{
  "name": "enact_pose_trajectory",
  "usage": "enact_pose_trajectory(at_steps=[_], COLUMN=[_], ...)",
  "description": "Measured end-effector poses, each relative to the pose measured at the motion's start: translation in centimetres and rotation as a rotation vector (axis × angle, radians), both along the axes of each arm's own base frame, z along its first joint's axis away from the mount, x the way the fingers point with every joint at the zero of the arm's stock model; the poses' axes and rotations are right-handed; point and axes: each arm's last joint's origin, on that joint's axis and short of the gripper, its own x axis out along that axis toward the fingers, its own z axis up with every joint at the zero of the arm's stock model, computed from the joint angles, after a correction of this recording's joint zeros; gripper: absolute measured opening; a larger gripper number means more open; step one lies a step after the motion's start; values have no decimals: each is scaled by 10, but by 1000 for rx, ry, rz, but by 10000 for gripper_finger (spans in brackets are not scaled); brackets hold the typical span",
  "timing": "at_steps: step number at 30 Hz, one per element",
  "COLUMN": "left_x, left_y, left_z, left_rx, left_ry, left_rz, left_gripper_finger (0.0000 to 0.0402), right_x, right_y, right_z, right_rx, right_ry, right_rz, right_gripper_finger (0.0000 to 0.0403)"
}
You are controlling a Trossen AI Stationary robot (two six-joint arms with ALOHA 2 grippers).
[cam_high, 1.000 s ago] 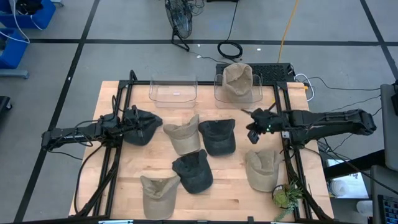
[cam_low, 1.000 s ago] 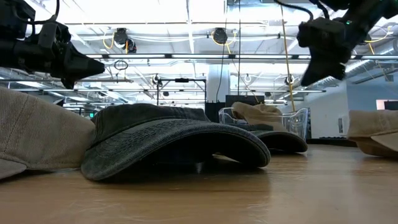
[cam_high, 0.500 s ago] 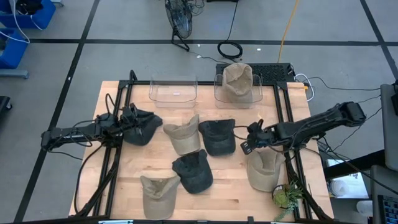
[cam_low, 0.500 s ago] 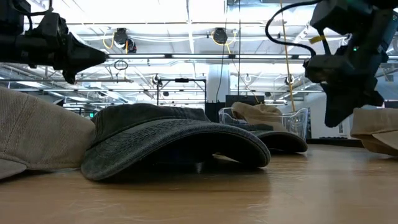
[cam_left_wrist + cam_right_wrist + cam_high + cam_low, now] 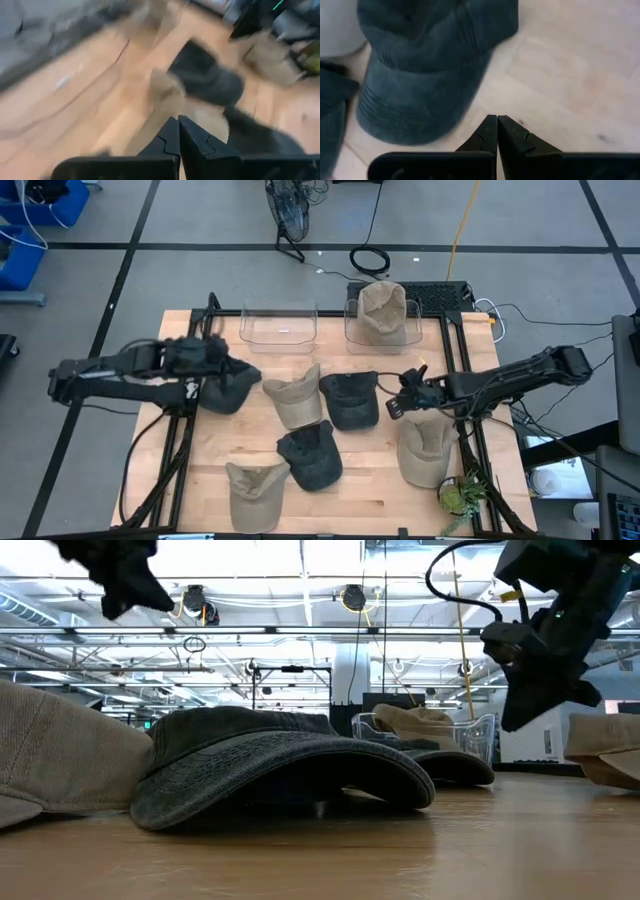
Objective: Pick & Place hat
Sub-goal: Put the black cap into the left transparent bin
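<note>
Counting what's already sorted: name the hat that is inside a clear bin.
The tan hat in the right-hand clear bin; every other hat lies on the table.

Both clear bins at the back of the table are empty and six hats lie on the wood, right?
Not quite. The high view shows the right bin holding a tan hat; only the left bin is empty. Six hats on the wood is correct.

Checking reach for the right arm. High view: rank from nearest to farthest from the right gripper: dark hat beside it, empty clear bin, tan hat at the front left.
From the right gripper, fingers shut:
1. Dark hat, right next to it, toward the table's middle.
2. Empty clear bin, at the back edge, left of the bin holding a tan hat.
3. Tan hat, at the front left corner area, farthest.
</note>
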Motion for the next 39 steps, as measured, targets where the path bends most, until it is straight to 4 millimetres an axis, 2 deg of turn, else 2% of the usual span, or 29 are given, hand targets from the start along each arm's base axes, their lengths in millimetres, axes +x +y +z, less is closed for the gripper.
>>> enact_pose_trajectory(at_steps=[5,8,11,17,27,32,39], left_x=[-1,-7,-9,-6,-2,1,6], left_y=[14,24,35,59,93,104,116], left_z=[30,35,33,10,-47,-70,-85], left_rx=[-122,-175,-255,-433,-560,-551,-495], left_ry=[276,421,480,558,818,941,1044], left_rz=[261,393,455,483,542,569,581], left_gripper_finger=[14,37,65,134,235,252,236], right_x=[-2,-1,1,1,1,1,1], right_y=[-9,-12,-13,-13,-13,-13,-13], right_z=[8,14,19,24,24,24,24], right_rx=[-50,-84,-117,-169,-220,-225,-225], right_ry=[-39,-79,-120,-145,-124,-121,-122], right_rz=[45,85,131,205,278,284,283], right_gripper_finger=[0,0,0,0,0,0,0])
